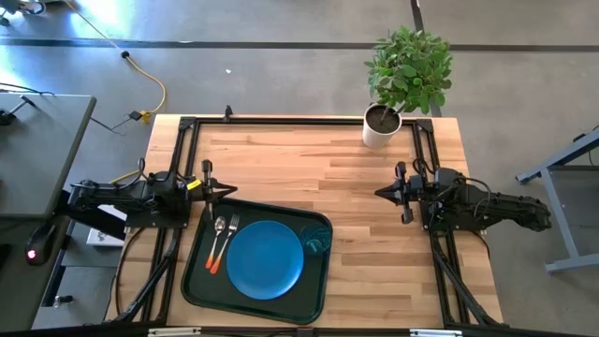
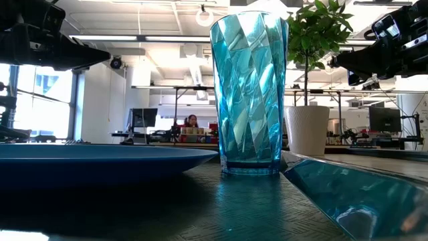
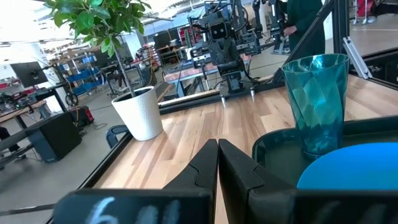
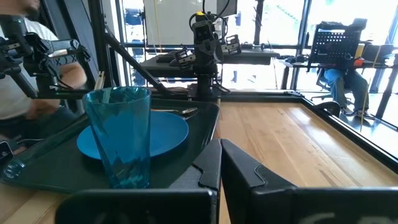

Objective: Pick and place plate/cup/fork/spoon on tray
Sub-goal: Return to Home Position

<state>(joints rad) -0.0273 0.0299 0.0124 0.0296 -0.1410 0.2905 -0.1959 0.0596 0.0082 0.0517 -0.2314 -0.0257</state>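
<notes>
The dark tray (image 1: 197,281) lies at the table's near left. On it lie the blue plate (image 1: 265,259), the fork (image 1: 227,236) and the spoon (image 1: 216,241) side by side left of the plate, and the teal cup (image 1: 315,243) standing upright at the tray's right rim. The cup also shows in the low view (image 2: 249,94), the left wrist view (image 3: 317,99) and the right wrist view (image 4: 121,134). My left gripper (image 1: 227,191) is shut and empty above the tray's far left corner. My right gripper (image 1: 382,194) is shut and empty over the bare table right of the tray.
A white pot with a green plant (image 1: 384,124) stands at the table's far right. A black frame (image 1: 187,126) runs along the table's edges. Bare wood (image 1: 309,168) lies between the two grippers and beyond the tray.
</notes>
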